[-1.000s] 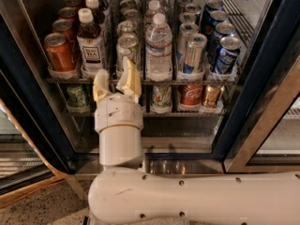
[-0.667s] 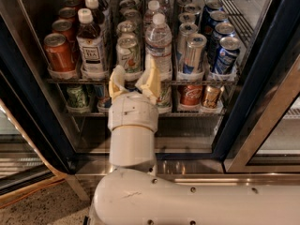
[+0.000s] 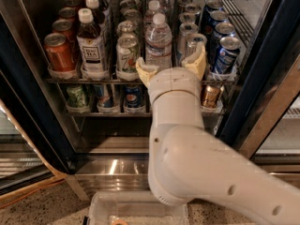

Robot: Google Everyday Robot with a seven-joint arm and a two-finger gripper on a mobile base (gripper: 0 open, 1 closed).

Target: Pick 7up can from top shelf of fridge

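Note:
The 7up can [image 3: 127, 54], silvery-white with green lettering and a red spot, stands in the front row of the top shelf [image 3: 93, 80] of the fridge [image 3: 28, 83]. My gripper [image 3: 169, 63] is open at the shelf's front edge, to the right of the can. Its left finger [image 3: 143, 70] is just beside the can's lower right. Its right finger [image 3: 197, 59] is in front of a slim silver can [image 3: 190, 40]. A water bottle [image 3: 158, 40] stands between the fingers, behind them.
An orange-red can [image 3: 58, 53] and a tea bottle [image 3: 90, 40] stand left of the 7up can; blue cans [image 3: 227, 54] stand at the right. Smaller cans [image 3: 133, 97] sit on the lower rack. Below are the steel base [image 3: 112, 168] and a clear tray [image 3: 140, 209]. The door frame [image 3: 276, 102] is at the right.
My gripper has moved right and a little up, from in front of the 7up can to in front of the water bottle, and its fingers have spread wider.

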